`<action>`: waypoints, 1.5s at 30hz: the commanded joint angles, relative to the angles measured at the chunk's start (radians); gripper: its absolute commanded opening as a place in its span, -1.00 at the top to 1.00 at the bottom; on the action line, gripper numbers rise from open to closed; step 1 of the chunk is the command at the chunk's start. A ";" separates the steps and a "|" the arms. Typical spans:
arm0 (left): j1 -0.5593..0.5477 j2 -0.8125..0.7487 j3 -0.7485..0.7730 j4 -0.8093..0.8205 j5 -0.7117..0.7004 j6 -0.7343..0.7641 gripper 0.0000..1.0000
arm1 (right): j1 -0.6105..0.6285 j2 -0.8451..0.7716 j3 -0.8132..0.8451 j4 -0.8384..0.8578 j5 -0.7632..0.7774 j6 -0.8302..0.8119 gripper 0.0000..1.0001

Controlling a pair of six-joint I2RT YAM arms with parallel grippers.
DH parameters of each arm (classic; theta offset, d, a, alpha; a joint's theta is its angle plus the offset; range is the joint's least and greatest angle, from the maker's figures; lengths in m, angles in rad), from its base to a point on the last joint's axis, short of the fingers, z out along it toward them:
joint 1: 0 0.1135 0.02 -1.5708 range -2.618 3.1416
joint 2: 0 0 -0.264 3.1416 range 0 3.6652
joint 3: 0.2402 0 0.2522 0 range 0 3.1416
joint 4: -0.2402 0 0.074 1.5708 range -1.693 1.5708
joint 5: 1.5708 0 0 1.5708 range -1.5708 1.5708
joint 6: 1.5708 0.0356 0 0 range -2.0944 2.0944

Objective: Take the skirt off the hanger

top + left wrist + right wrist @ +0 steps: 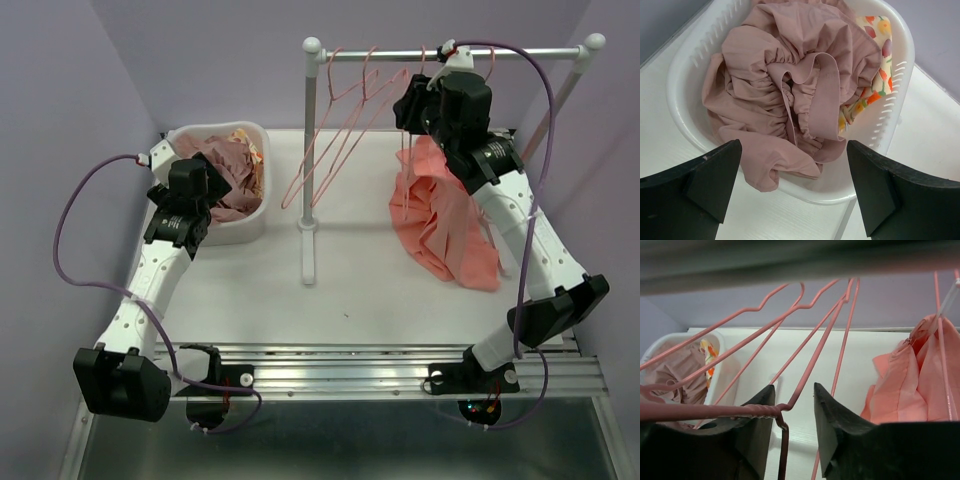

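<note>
Right gripper [793, 390]: my jaws stand partly apart and grip nothing. A pink hanger [814, 357] slants up through the gap. Its twisted neck [760, 411] lies across the top of one finger [752, 430]; I cannot tell whether it touches or just passes over. More pink wires fan out above, and their hooks are lost in the blurred rail [520, 52] overhead.

Skirt [910, 385]: salmon, just off to the side of these jaws, bunched at the top around a thin wire. My other finger [850, 440] cuts off its lower part. From above, the skirt hangs below the right gripper and spills onto the table [350, 290]. The arm hides where it is fastened, so I cannot tell whether it is on or off its hanger.

Left gripper [794, 147]: jaws wide open, nothing between them. A white basket [900, 55] sits directly beyond, filled with crumpled mauve cloth [770, 65]. A floral cloth [875, 85] is mostly buried at the far side. The rack post [310, 160] stands between the two arms.
</note>
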 commanded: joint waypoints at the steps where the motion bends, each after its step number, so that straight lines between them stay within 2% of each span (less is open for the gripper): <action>1: -0.008 -0.003 0.018 0.033 -0.021 0.005 -0.97 | -0.007 -0.037 -0.020 -0.005 -0.029 0.003 -0.03; 7: -0.010 -0.008 0.021 0.028 -0.013 0.005 -0.97 | -0.007 -0.130 -0.043 -0.032 -0.030 -0.006 -0.60; 9: -0.010 -0.011 0.021 0.028 -0.007 0.005 -0.97 | -0.007 -0.164 -0.074 -0.045 -0.030 -0.018 -0.70; 10: -0.010 -0.011 0.020 0.028 -0.004 0.004 -0.97 | -0.007 -0.194 -0.083 -0.055 -0.036 -0.016 -0.93; 11: -0.010 -0.011 0.020 0.028 0.001 0.004 -0.97 | -0.007 -0.207 -0.095 -0.078 -0.033 -0.012 -0.99; 19: -0.014 -0.015 0.015 0.027 0.007 0.007 -0.97 | -0.007 -0.343 -0.140 -0.132 0.000 0.002 -1.00; 22: -0.016 -0.014 0.012 0.027 0.014 0.007 -0.97 | -0.007 -0.374 -0.133 -0.172 0.063 -0.013 -1.00; 30: -0.019 -0.015 0.000 0.025 0.022 0.010 -0.97 | -0.007 -0.298 -0.023 -0.243 0.382 -0.094 -1.00; 32: -0.019 -0.017 -0.002 0.025 0.022 0.010 -0.97 | -0.007 -0.256 0.015 -0.247 0.405 -0.113 -1.00; 40: -0.019 -0.024 -0.003 0.030 0.027 0.016 -0.97 | -0.065 -0.167 0.095 -0.249 0.415 -0.148 -1.00; 45: -0.021 -0.029 -0.002 0.035 0.028 0.019 -0.97 | -0.158 -0.115 0.097 -0.246 0.318 -0.153 -1.00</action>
